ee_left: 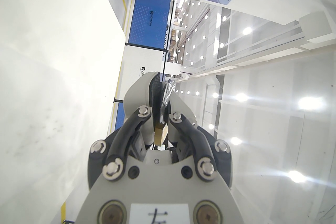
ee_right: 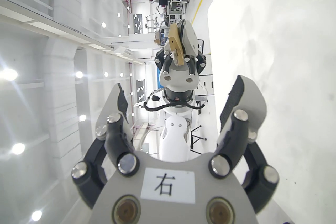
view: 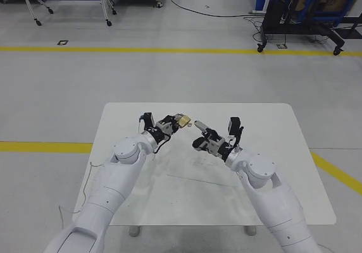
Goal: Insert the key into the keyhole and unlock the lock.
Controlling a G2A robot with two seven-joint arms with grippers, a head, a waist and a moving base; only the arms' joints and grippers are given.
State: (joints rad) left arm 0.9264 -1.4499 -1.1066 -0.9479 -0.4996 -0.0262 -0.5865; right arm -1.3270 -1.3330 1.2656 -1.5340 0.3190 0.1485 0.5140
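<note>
Above table (view: 276,126): left claw (ee_left: 163,96) clamps lock (ee_right: 175,43); right claw (ee_right: 179,90) spread wide, facing it.

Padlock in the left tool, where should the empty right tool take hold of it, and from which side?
Probably the bare brass end of the padlock, clear of the left tool that clamps it. Its flat faces lie against that tool's fingers, and the open right tool would close on those same faces, coming straight ahead from where it faces the lock.
</note>
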